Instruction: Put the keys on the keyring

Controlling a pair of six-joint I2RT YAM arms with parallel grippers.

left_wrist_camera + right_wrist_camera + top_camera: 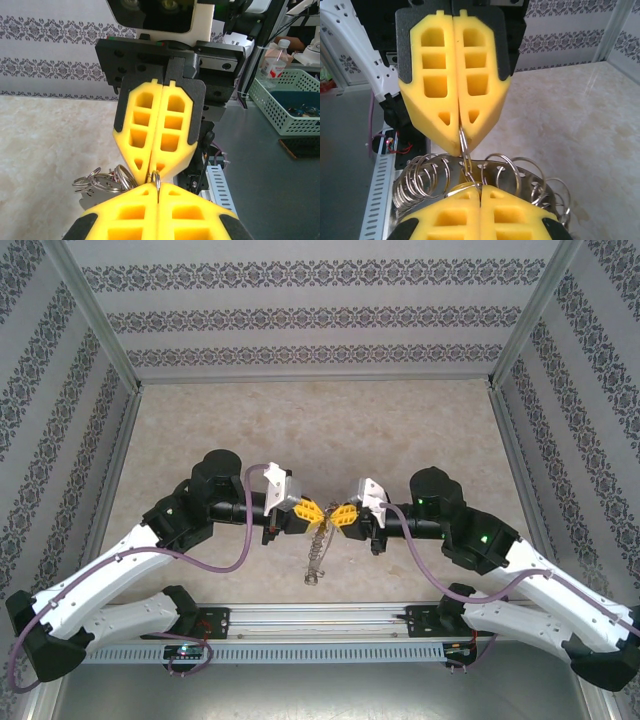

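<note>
**Silvery keyring (316,558) pinched tip to tip**

Seen from above, the two white-and-black arms reach inward over the beige marbled counter (300,420), and their ends meet near its middle. The left pincer (310,510) and the right pincer (345,515), both with yellow ribbed plastic fingers, point at each other with their tips almost touching. The keyring, a floppy chain of thin silvery metal wire loops, hangs from that meeting point and trails toward the near edge. Whether its lower end rests on the counter cannot be told.

From the left wrist, the left pincer (157,189) is closed tight, its fingers pressed together on one loop that stands edge-on. The right pincer (154,172) faces it, also closed, gripping a neighbouring loop from the opposite side. The rest of the keyring (102,182) bunches just to the left of the tips.

From the right wrist, the right pincer (480,189) is closed on the loop. The left pincer (461,142) clamps a neighbouring loop. Behind the tips the keyring (425,175) spreads out as a coil of many loops. Among them lie flat silvery pieces with small holes (512,172); whether these are the keys is unclear.

Off the counter stand a pale green plastic basket (285,100) and a clear bottle (275,57). The bottle's label is too small to read.
</note>
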